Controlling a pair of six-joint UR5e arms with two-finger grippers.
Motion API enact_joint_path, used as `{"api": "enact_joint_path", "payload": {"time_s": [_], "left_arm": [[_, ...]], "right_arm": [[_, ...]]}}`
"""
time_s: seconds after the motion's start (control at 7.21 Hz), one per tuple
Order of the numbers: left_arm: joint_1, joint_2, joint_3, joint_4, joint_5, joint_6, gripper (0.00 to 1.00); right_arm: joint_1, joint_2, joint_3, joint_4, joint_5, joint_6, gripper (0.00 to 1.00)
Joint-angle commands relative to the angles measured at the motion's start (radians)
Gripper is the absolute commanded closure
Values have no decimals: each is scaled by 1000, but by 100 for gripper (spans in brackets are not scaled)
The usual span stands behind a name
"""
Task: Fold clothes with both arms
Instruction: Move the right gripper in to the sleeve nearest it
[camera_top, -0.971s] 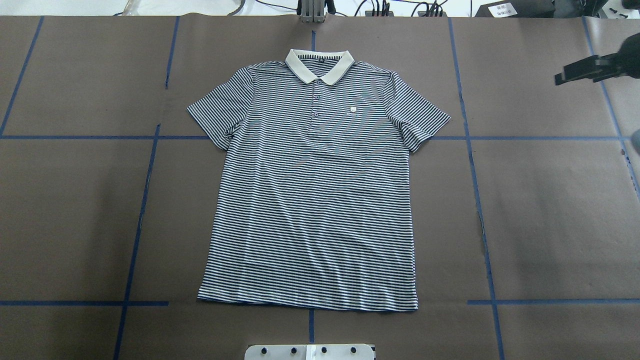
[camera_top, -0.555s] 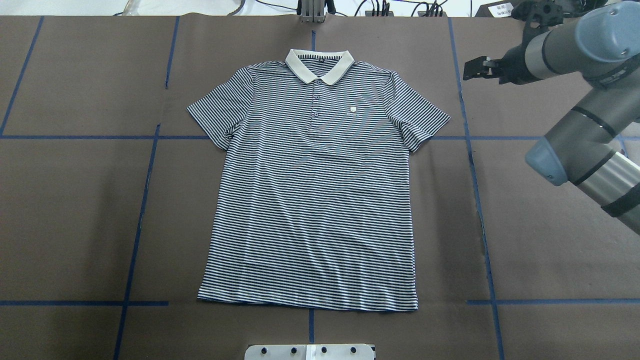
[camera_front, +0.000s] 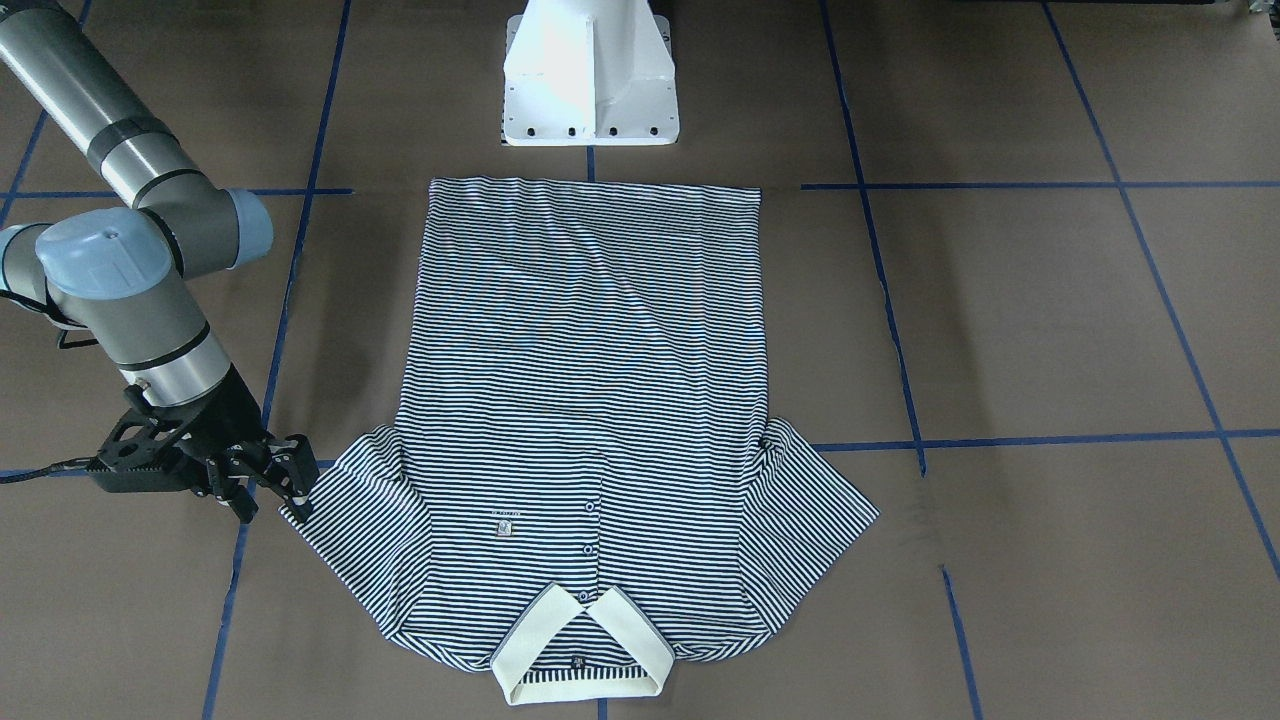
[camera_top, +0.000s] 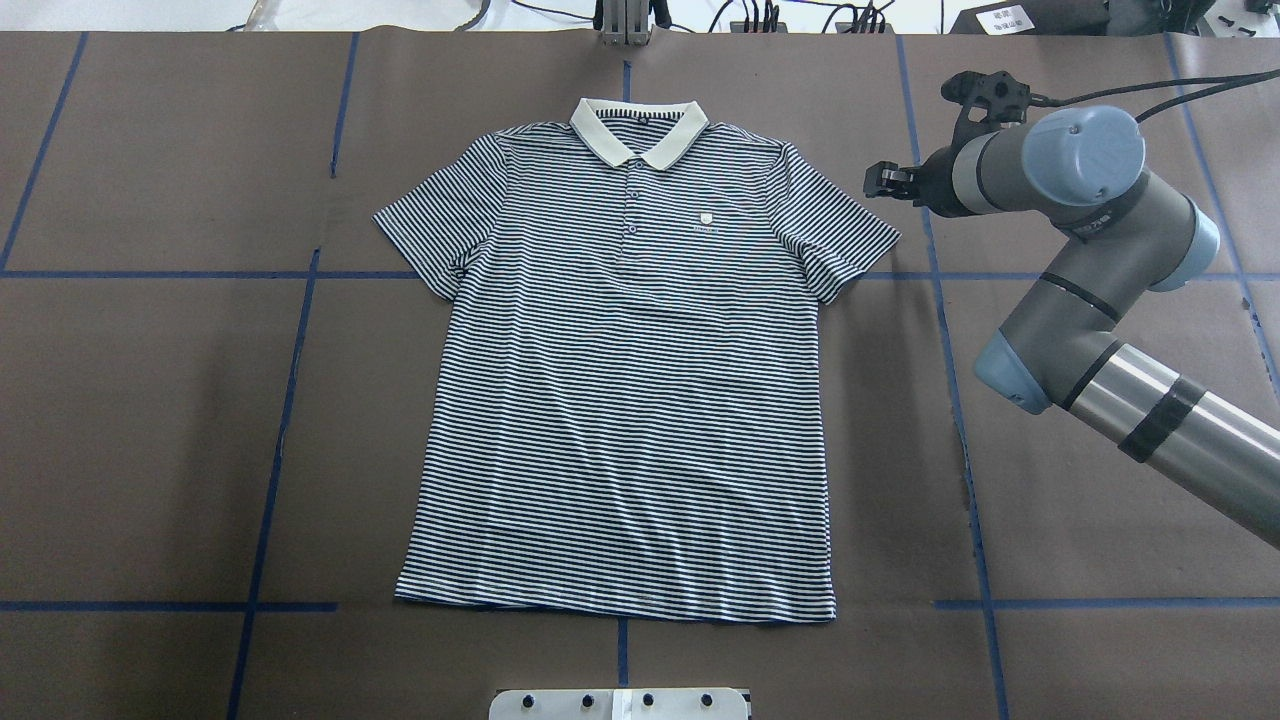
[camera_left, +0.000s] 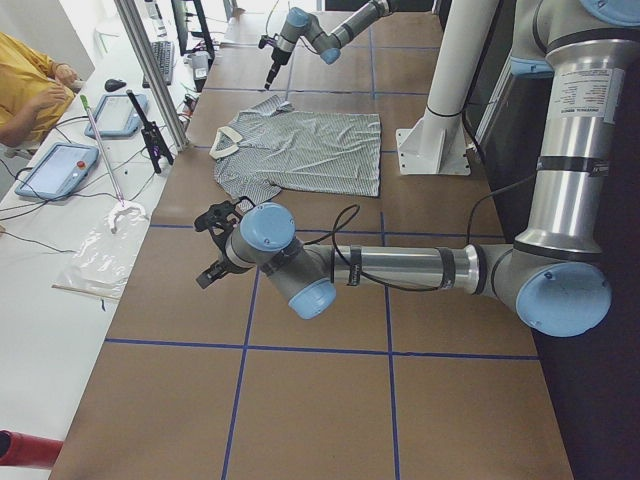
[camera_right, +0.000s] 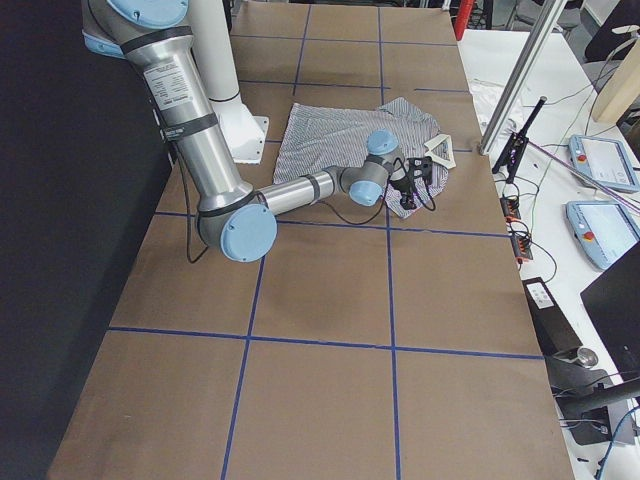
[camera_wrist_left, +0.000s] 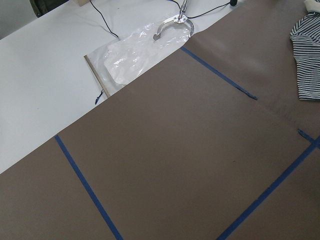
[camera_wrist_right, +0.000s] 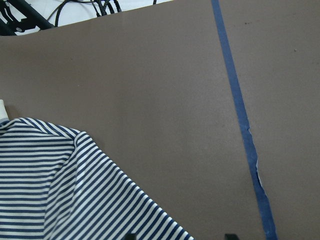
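Note:
The striped polo shirt lies flat and face up on the brown table, collar at the far side, both sleeves spread. My right gripper is open and empty, hovering just beyond the sleeve on the overhead view's right. In the front-facing view the right gripper is at that sleeve's tip. The right wrist view shows the sleeve below, between spread fingertips. My left gripper shows only in the exterior left view, over bare table away from the shirt; I cannot tell if it is open. The left wrist view catches a sleeve edge.
The white pedestal base stands behind the shirt's hem. Blue tape lines cross the brown table cover. A clear plastic bag lies on the white bench past the table edge. An operator in yellow sits beside an aluminium post.
My right arm has swung in from the overhead view's right edge, and its gripper has moved left to the shirt's sleeve. The shirt has not moved.

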Motion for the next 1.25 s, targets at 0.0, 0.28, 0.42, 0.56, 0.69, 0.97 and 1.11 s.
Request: {"api": "enact_joint_path", "payload": {"time_s": [0.0, 0.28, 0.42, 0.56, 0.69, 0.97, 1.11], "left_arm": [[0, 0, 0, 0, 0, 0, 0], [0, 0, 0, 0, 0, 2, 0], [0, 0, 2, 0, 0, 0, 0], [0, 0, 2, 0, 0, 0, 0], [0, 0, 2, 0, 0, 2, 0], [0, 0, 2, 0, 0, 2, 0], [0, 0, 2, 0, 0, 2, 0]], "right_arm": [[-31, -2, -35, 4, -31, 1, 36], [-49, -9, -35, 4, -37, 1, 37], [-56, -12, -37, 4, -37, 0, 38], [-57, -12, -46, 4, -44, 0, 39], [-57, -9, -50, 4, -49, -3, 40], [-57, -6, -55, 2, -49, 0, 57], [-57, -4, -55, 2, -51, 3, 100]]}}
